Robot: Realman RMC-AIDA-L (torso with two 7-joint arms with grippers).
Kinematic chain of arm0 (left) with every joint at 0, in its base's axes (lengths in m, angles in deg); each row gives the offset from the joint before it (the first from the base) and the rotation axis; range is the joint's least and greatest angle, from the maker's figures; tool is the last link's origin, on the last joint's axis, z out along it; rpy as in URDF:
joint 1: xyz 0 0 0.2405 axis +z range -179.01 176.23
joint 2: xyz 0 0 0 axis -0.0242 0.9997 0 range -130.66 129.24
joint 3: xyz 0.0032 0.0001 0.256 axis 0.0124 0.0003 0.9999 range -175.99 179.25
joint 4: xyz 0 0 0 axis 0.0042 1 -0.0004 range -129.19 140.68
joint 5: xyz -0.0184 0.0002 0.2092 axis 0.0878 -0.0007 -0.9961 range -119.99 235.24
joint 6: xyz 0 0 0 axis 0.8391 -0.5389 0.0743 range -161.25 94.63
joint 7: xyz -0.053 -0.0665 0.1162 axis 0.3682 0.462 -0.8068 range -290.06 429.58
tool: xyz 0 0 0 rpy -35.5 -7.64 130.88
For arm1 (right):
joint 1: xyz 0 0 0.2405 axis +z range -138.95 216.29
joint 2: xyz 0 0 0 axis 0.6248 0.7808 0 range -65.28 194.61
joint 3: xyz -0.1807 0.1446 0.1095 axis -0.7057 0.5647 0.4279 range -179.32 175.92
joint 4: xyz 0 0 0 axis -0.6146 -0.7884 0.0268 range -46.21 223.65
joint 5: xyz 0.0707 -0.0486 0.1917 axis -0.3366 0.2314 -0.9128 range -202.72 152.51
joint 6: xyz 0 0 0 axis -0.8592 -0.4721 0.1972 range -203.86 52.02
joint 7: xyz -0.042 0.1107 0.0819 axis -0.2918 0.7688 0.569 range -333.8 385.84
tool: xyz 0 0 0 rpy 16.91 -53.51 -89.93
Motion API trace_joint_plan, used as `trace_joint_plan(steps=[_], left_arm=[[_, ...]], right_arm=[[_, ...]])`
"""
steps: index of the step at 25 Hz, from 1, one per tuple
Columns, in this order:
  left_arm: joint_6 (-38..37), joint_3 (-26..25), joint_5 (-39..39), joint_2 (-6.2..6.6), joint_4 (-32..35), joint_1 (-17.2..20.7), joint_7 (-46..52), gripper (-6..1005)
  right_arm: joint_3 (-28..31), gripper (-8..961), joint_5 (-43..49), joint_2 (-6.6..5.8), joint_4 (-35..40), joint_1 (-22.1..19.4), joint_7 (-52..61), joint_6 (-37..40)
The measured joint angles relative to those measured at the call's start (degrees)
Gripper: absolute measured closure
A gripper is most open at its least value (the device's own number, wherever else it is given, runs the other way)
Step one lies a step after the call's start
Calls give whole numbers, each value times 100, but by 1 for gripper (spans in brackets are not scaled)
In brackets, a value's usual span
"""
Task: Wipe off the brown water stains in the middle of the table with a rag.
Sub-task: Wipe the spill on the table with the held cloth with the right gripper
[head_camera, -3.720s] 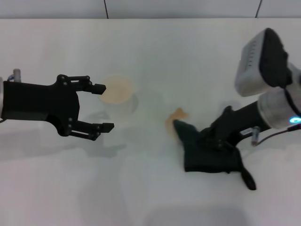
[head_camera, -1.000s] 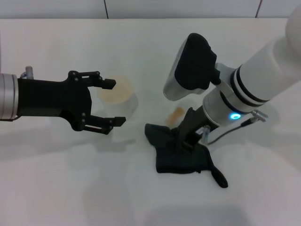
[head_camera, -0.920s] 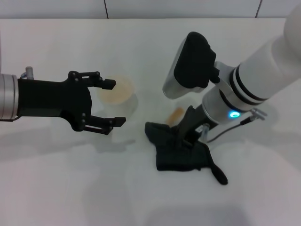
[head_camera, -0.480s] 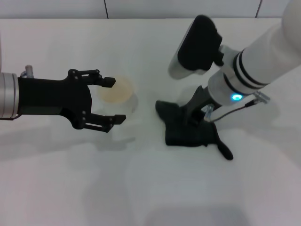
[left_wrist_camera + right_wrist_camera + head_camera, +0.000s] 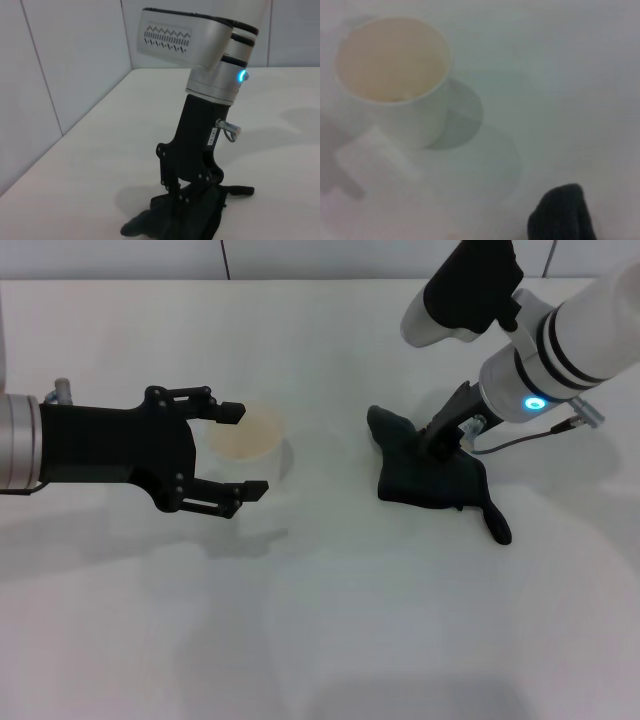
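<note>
The dark rag (image 5: 430, 478) lies bunched on the white table (image 5: 320, 630) right of centre, its narrow tail (image 5: 497, 525) trailing toward the front right. My right gripper (image 5: 446, 438) stands on the rag's far edge, shut on the rag. The left wrist view shows the same: the right gripper (image 5: 184, 192) down in the rag (image 5: 175, 222). A corner of the rag (image 5: 562, 214) shows in the right wrist view. The brown water stains do not show in any view. My left gripper (image 5: 245, 450) is open at the left, higher than the cup.
A white cup (image 5: 252, 437) with a beige-tinted mouth stands left of centre, below my left gripper's fingertips (image 5: 232, 413), clear of them. The cup also shows in the right wrist view (image 5: 392, 60). A tiled wall runs along the table's far edge.
My right gripper has dragged the rag from the front middle toward the far right, over the spot where the orange-brown blotch lay; the blotch no longer shows. The left arm barely moved.
</note>
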Motion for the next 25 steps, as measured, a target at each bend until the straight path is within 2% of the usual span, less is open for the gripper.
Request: trace_joint_plan(steps=[3, 15, 20, 25], left_arm=[[0, 0, -2, 0, 0, -11, 0, 109], [184, 152, -23, 0, -2, -34, -52, 109], [218, 160, -23, 0, -14, -35, -64, 109], [219, 160, -15, 0, -42, -45, -114, 109]], right_arm=[[-91, 832, -26, 8, 37, 3, 0, 42], [-1448, 828, -807, 31, 354, 214, 9, 368], [-1575, 826, -970, 31, 663, 153, 4, 656], [-1563, 825, -930, 31, 644, 154, 35, 655]])
